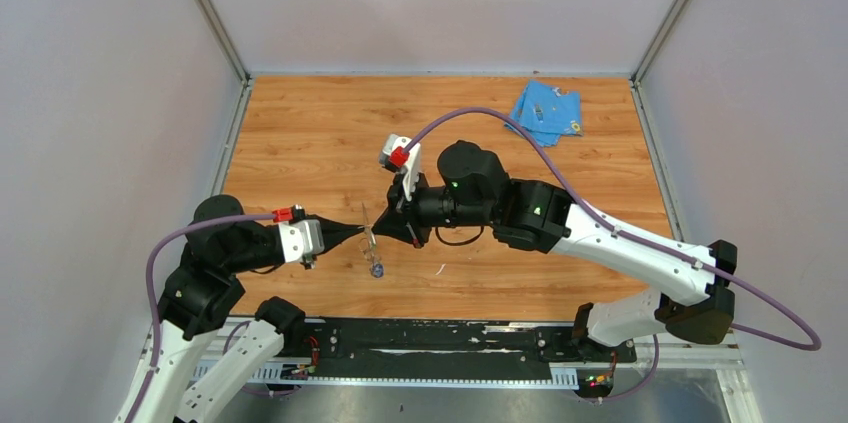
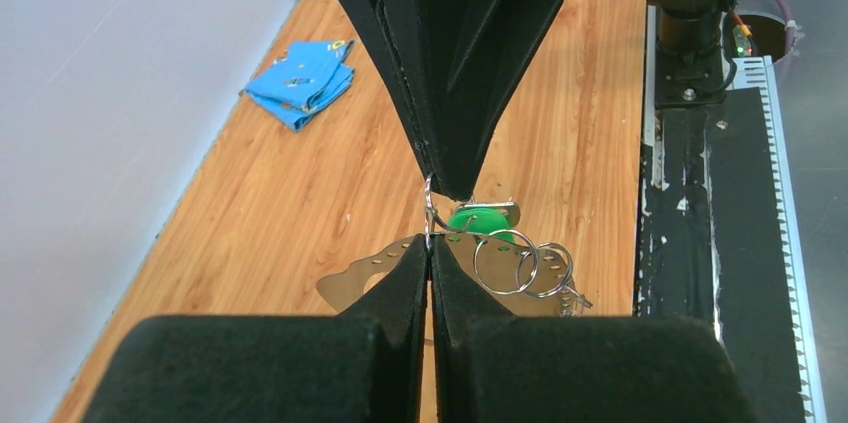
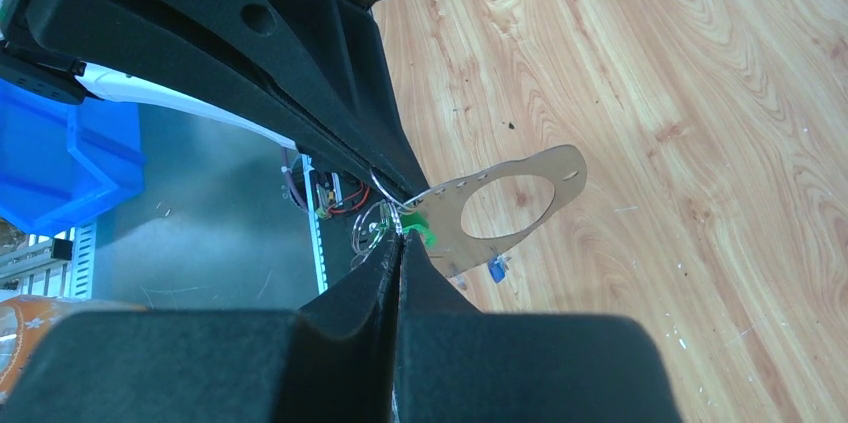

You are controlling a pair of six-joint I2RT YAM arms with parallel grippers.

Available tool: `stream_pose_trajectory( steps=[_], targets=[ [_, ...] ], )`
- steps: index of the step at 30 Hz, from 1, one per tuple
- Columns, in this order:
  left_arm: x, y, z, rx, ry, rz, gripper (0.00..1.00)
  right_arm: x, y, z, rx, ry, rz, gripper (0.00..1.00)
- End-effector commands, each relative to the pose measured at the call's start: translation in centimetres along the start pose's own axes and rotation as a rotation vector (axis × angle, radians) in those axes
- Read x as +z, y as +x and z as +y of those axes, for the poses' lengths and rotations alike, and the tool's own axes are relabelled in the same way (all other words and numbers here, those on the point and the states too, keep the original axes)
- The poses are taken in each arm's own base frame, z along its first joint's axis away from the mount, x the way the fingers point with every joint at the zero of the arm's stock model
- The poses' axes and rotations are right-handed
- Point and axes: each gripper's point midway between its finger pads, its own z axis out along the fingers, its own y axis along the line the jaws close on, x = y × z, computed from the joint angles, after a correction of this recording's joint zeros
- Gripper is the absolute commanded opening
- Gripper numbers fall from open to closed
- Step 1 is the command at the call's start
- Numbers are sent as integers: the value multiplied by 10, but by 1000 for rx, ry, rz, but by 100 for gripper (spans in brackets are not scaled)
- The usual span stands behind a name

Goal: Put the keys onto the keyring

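**Two grippers meet tip to tip**

The left gripper point(image 2: 430, 251) is squeezed tight, and its tips pinch a thin wire loop point(image 2: 428, 205). The right gripper point(image 3: 400, 240) is squeezed tight on that loop too, from the other side. The keyring point(image 3: 556, 179) sits just beside both tips. In the right wrist view its long side runs from 8 to 2 o'clock. The green key point(image 2: 480, 217) is right at the tips, and the blue key point(image 3: 497, 269) shows just below the keyring. Both arms stretch high over the table point(image 1: 300, 123) — the left points to 3 o'clock, the right to 9.
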Motion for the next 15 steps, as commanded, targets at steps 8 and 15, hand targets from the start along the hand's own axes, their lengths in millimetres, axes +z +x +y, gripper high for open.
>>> stream_pose_trajectory(
  steps=[8, 15],
  targets=[
    [-5, -21, -6, 59, 25, -62, 0, -6, 6, -5, 36, 42, 2, 0],
    [-6, -24, -8, 60, 34, -72, 0, -5, 8, -7, 66, 37, 6, 0]
  ],
)
